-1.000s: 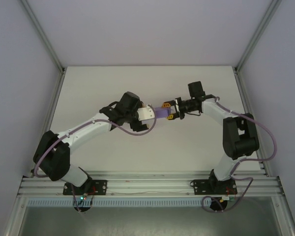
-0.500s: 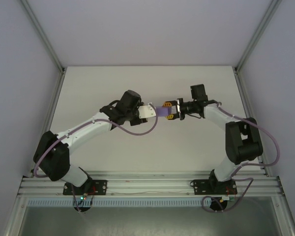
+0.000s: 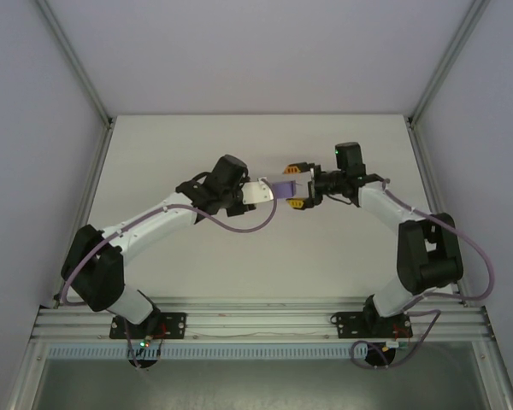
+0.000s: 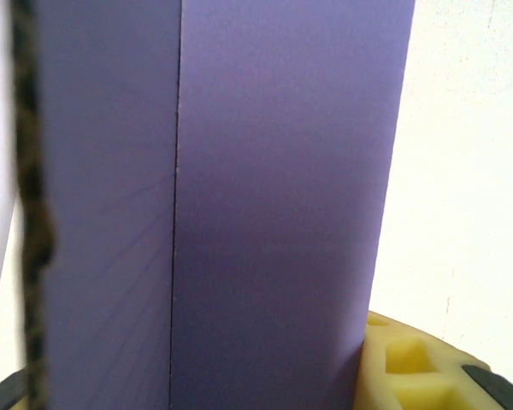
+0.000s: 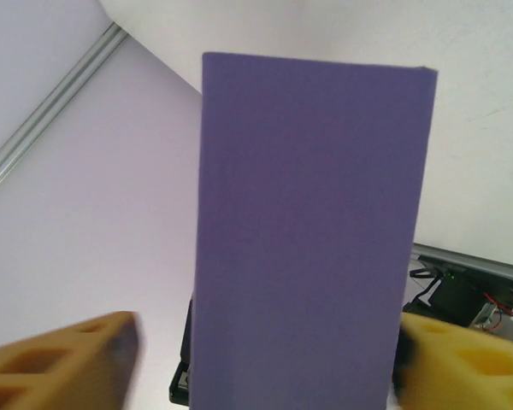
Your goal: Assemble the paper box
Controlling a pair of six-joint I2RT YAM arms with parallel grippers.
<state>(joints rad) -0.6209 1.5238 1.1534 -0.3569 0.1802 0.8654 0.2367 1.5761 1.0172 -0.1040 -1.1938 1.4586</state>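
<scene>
Above surface, mid-air, my left pincer grips paper box alone; right pincer wide, straddling it. Risk: single grip on thin card slips, box drops.

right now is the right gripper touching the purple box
Cannot tell. In the right wrist view the right gripper stands open around the box: one finger is plainly clear, the other meets its edge with no gap visible.

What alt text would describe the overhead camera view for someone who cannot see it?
Above a white table, the left gripper holds one end of a purple paper box, while the right gripper stands open around the other end.
</scene>
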